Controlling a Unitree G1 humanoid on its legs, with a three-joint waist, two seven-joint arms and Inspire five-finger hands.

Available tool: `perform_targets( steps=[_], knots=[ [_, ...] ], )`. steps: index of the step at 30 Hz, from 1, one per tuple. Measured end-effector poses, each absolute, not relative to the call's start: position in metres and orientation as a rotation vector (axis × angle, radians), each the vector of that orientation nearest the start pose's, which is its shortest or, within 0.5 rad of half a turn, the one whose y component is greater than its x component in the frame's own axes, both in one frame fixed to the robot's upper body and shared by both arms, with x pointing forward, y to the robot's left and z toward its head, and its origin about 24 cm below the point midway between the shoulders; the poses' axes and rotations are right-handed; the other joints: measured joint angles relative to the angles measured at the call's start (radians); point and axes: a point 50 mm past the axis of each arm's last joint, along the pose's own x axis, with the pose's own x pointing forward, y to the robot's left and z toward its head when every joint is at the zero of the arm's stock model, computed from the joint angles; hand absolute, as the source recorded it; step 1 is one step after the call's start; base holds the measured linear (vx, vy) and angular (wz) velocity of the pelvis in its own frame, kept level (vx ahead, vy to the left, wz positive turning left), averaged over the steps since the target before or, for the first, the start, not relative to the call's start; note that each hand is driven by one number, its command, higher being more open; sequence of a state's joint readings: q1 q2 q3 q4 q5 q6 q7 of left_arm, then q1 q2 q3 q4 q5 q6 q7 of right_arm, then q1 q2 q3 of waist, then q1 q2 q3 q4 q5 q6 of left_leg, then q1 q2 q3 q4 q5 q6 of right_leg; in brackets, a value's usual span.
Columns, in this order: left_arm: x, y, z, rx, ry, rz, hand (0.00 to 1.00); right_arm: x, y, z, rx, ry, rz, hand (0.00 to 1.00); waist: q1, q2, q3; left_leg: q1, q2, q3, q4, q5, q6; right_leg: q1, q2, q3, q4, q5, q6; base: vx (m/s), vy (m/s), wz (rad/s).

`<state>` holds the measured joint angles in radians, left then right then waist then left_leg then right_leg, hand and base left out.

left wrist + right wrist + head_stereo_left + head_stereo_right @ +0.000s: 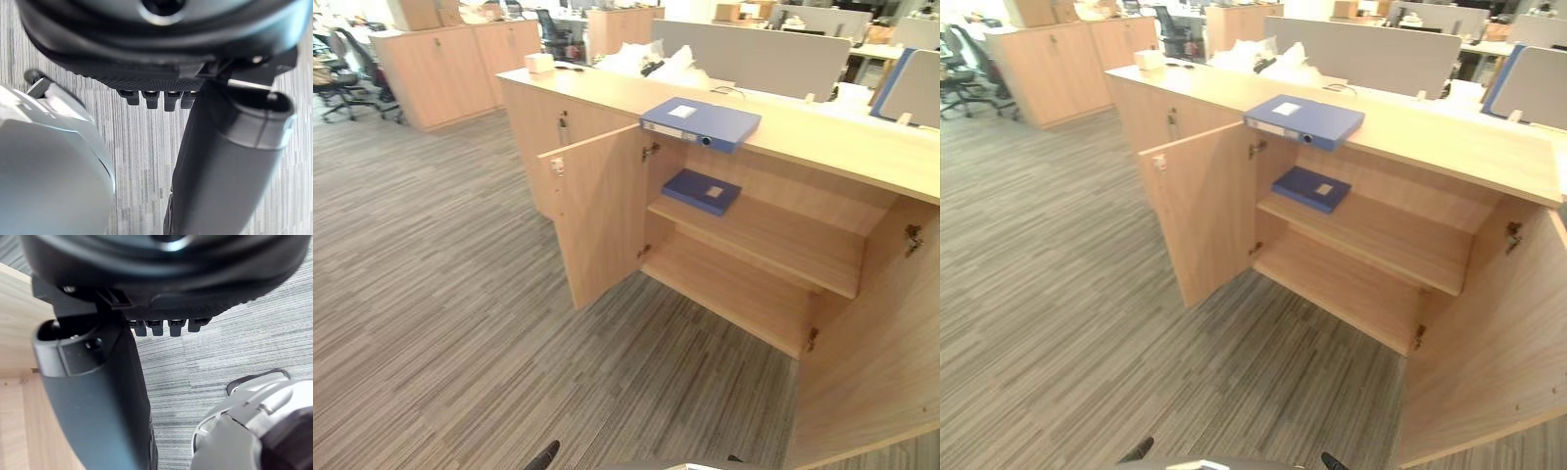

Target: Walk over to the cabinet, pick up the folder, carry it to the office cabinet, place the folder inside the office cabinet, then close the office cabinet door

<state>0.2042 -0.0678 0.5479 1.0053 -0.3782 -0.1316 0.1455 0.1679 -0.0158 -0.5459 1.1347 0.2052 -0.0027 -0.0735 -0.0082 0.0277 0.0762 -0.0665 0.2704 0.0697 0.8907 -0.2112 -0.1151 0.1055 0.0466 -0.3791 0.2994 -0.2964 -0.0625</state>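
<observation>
Looking down at a light-wood office cabinet (530, 122) with 2 doors swung wide: left door (602, 215) toward the near left, right door (871, 352) toward the near right. Flat on the tabletop (832, 137), above the opening, a blue folder (700, 122), spine facing near, one near corner jutting a little past the front edge, well apart from both hands. Inside, on the left part of the upper shelf (773, 235), a darker blue folder (702, 191) lying flat. At the far left end of the tabletop, a small pale box (539, 63). Beyond, grey partition panels (754, 54); far left, more wooden cabinets (440, 73) and a black office chair (357, 69). Grey striped carpet (431, 294) across the near floor. Seen from its own wrist, left hand (161, 73) over the carpet, fingers relaxed, thumb out, grasping nothing. Right hand (166, 303) likewise released and empty, above the carpet, beside a pale wooden panel (19, 342).
</observation>
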Motion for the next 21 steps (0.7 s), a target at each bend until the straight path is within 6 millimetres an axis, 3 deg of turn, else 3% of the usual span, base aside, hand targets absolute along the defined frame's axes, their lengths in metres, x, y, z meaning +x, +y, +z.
perform_targets(
  steps=[1,4,6,8,9,10,11,13,17,18,19,20,21],
  knots=[
    [0.028,0.208,-0.165,-0.539,1.004,0.973,1.00,0.021,-0.217,-0.172,0.393,1.217,-0.747,1.00,0.006,0.003,0.001,-0.046,0.019,0.002,0.144,0.036,0.003,0.042,0.013,0.038,-0.022,-0.004,-0.008,0.42,0.043,-0.83],
    [0.024,0.211,-0.165,-0.529,1.008,0.990,1.00,0.034,-0.212,-0.172,0.376,1.207,-0.703,1.00,0.020,-0.016,0.005,-0.129,-0.014,0.022,0.249,-0.008,0.023,0.114,-0.015,0.130,-0.071,-0.004,-0.006,0.34,0.109,-0.97],
    [0.026,0.212,-0.164,-0.525,1.000,0.990,1.00,0.048,-0.209,-0.171,0.382,1.182,-0.689,1.00,0.039,-0.031,0.024,-0.179,-0.057,0.019,0.176,-0.049,0.033,0.149,-0.053,0.182,-0.089,0.002,0.004,0.30,0.170,-0.91],
    [0.028,0.212,-0.164,-0.524,0.988,1.000,1.00,0.063,-0.201,-0.171,0.373,1.166,-0.637,1.00,0.061,-0.037,0.033,-0.233,-0.112,-0.011,-0.015,-0.060,0.042,0.193,-0.105,0.215,-0.107,0.006,0.028,0.36,0.292,-0.70],
    [0.029,0.212,-0.164,-0.522,0.986,1.000,1.00,0.066,-0.198,-0.171,0.372,1.164,-0.623,1.00,0.063,-0.037,0.033,-0.239,-0.124,-0.025,-0.087,-0.055,0.047,0.201,-0.116,0.215,-0.110,0.005,0.044,0.34,0.299,-0.40],
    [0.028,0.208,-0.164,-0.525,0.992,0.996,1.00,0.070,-0.199,-0.170,0.347,1.155,-0.592,1.00,0.064,-0.018,0.027,-0.236,-0.140,-0.065,-0.252,0.016,0.083,0.223,-0.119,0.212,-0.115,-0.002,0.087,0.46,0.397,-0.26],
    [0.026,0.209,-0.165,-0.523,1.006,0.993,1.00,0.075,-0.200,-0.168,0.313,1.146,-0.565,1.00,0.074,-0.010,0.025,-0.238,-0.155,-0.092,-0.297,0.060,0.030,0.245,-0.133,0.213,-0.113,-0.029,0.138,0.40,0.310,-0.13],
    [0.030,0.218,-0.163,-0.524,0.965,1.025,1.00,0.077,-0.186,-0.170,0.329,1.152,-0.533,1.00,0.079,-0.072,0.008,-0.241,-0.216,-0.075,-0.296,0.032,0.064,0.245,-0.194,0.198,-0.115,-0.016,0.161,0.38,0.247,0.13],
    [0.029,0.215,-0.164,-0.636,0.925,1.125,1.00,0.083,-0.175,-0.170,0.367,1.146,-0.505,1.00,0.113,-0.074,-0.001,-0.178,-0.275,-0.018,-0.331,-0.012,0.110,0.234,-0.284,0.227,-0.052,0.059,0.187,0.29,0.276,-0.16],
    [0.022,0.213,-0.165,-0.648,0.943,1.160,1.00,0.084,-0.178,-0.169,0.375,1.132,-0.514,1.00,0.114,-0.072,-0.006,-0.123,-0.304,0.019,-0.381,-0.017,0.126,0.170,-0.332,0.262,0.102,0.063,0.182,0.23,0.311,-0.76],
    [0.014,0.209,-0.166,-0.645,0.974,1.169,1.00,0.087,-0.183,-0.168,0.363,1.115,-0.520,1.00,0.117,-0.061,-0.008,-0.054,-0.330,0.065,-0.452,-0.012,0.136,0.047,-0.388,0.326,0.338,0.098,0.124,0.21,0.304,-0.80],
    [0.011,0.209,-0.167,-0.640,0.983,1.171,1.00,0.088,-0.188,-0.166,0.354,1.105,-0.524,1.00,0.115,-0.057,-0.008,-0.022,-0.343,0.083,-0.482,-0.009,0.141,-0.011,-0.411,0.349,0.445,0.143,0.080,0.18,0.266,-0.64],
    [0.011,0.209,-0.167,-0.618,0.995,1.151,1.00,0.090,-0.196,-0.164,0.339,1.066,-0.534,1.00,0.097,-0.036,-0.014,0.035,-0.359,0.093,-0.526,-0.005,0.150,-0.112,-0.453,0.314,0.628,0.186,0.011,0.16,0.166,-0.24]
  ],
)
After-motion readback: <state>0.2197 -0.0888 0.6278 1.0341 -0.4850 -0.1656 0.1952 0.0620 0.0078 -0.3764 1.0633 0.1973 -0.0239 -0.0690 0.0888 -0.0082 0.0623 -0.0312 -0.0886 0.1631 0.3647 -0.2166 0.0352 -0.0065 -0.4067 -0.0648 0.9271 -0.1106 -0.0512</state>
